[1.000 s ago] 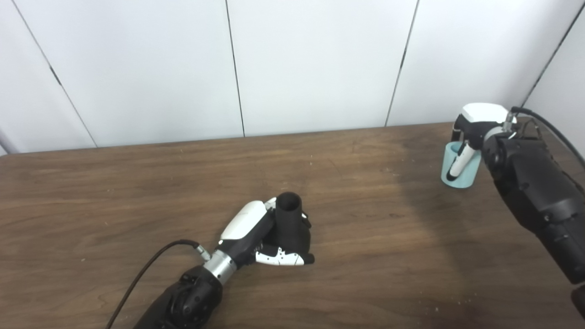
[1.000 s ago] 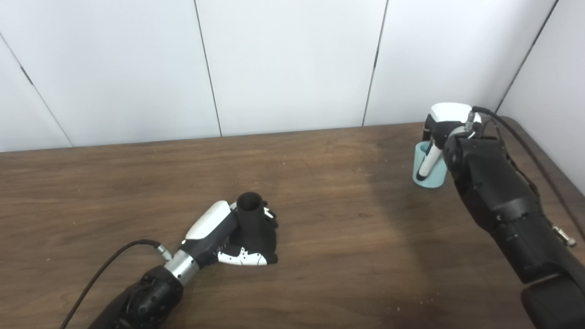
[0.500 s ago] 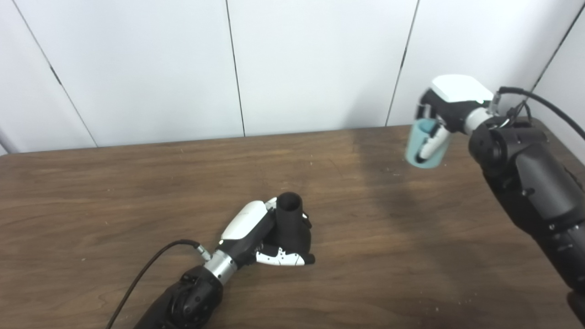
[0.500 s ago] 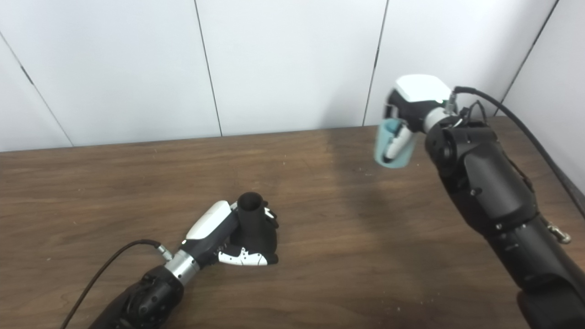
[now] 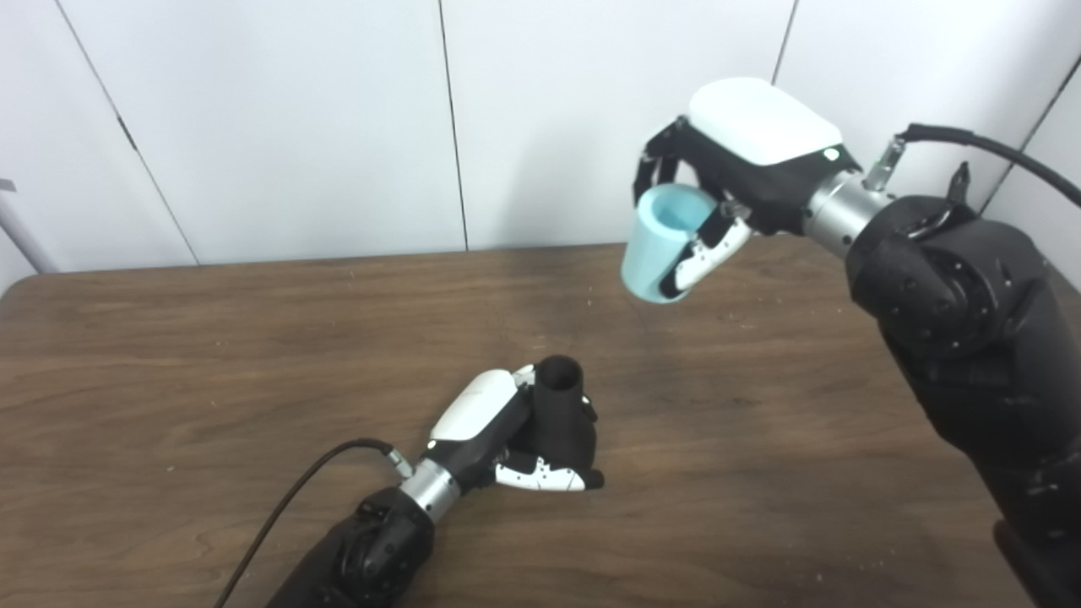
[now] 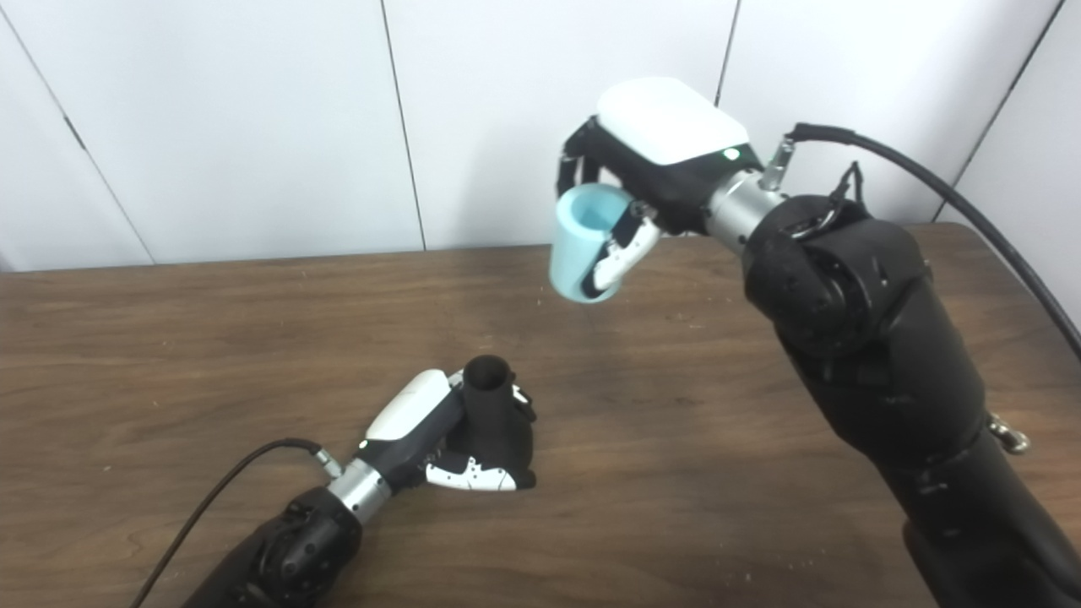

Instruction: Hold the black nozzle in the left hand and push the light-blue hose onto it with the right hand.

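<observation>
The black nozzle stands upright on the wooden table, open end up. My left hand is shut on it, fingers wrapped around its lower body. My right hand is shut on the light-blue hose piece, a short open tube, and holds it in the air above and to the right of the nozzle, tilted. The same shows in the right eye view: nozzle, left hand, hose, right hand. Hose and nozzle are well apart.
White wall panels rise just behind the table's far edge. A black cable trails from the left wrist over the table. Another cable arcs from the right wrist. The table's right end lies near the side wall.
My right hand lifted the hose off the table at the far right and carried it up and left toward the nozzle. The left hand and nozzle stayed still. The camera shifted slightly.
</observation>
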